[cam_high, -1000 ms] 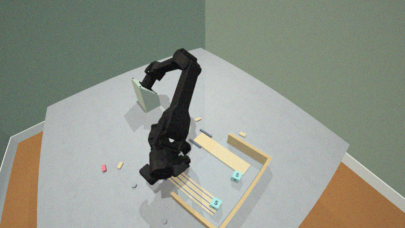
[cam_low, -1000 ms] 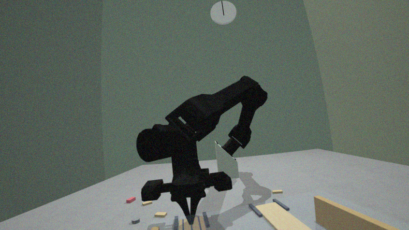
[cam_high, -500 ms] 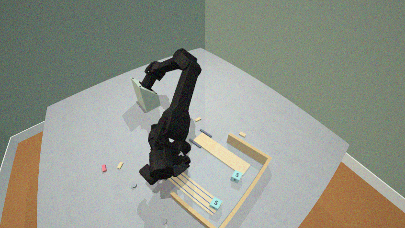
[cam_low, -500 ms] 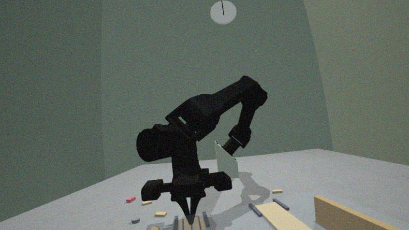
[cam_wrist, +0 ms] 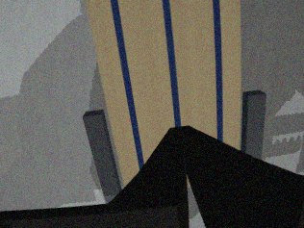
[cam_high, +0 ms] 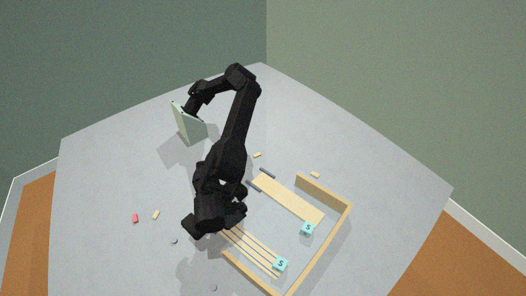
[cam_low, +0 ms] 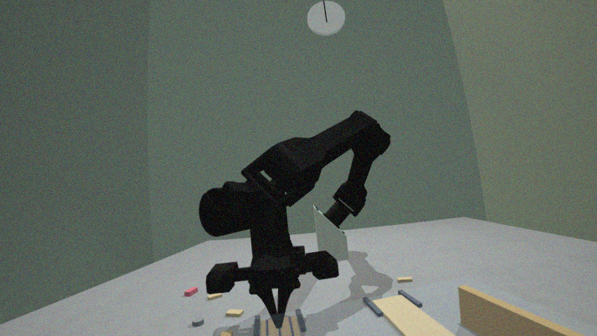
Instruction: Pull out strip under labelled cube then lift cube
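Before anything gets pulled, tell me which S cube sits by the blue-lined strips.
The turquoise S-marked cube at the blue-lined wooden strips' far end; the other adjoins the plain wooden board.
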You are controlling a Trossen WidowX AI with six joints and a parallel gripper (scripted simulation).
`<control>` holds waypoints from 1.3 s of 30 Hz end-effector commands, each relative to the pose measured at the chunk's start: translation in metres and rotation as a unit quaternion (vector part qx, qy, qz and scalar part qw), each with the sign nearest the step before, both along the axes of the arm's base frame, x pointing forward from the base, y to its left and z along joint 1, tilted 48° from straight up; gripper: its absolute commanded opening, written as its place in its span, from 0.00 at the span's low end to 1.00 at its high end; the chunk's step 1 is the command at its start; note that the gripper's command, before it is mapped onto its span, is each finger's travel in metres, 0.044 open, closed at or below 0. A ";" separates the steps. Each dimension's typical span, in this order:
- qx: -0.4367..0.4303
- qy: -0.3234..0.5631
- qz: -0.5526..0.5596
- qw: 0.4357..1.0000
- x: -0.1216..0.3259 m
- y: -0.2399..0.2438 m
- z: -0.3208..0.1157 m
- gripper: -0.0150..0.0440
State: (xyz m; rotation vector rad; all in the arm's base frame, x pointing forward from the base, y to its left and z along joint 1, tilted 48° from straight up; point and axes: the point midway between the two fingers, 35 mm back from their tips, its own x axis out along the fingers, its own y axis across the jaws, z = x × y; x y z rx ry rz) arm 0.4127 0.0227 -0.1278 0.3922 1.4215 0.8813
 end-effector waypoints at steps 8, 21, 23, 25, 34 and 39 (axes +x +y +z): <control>0.001 0.002 0.000 1.000 -0.001 0.003 -0.002 0.25; 0.002 0.002 0.000 1.000 -0.001 0.004 -0.003 0.25; 0.002 0.002 0.000 1.000 0.000 0.004 -0.003 0.25; 0.002 0.002 0.000 1.000 0.000 0.004 -0.003 0.25; 0.001 0.002 0.000 1.000 -0.002 0.004 -0.004 0.25; 0.001 0.003 0.000 1.000 -0.009 0.001 -0.006 0.25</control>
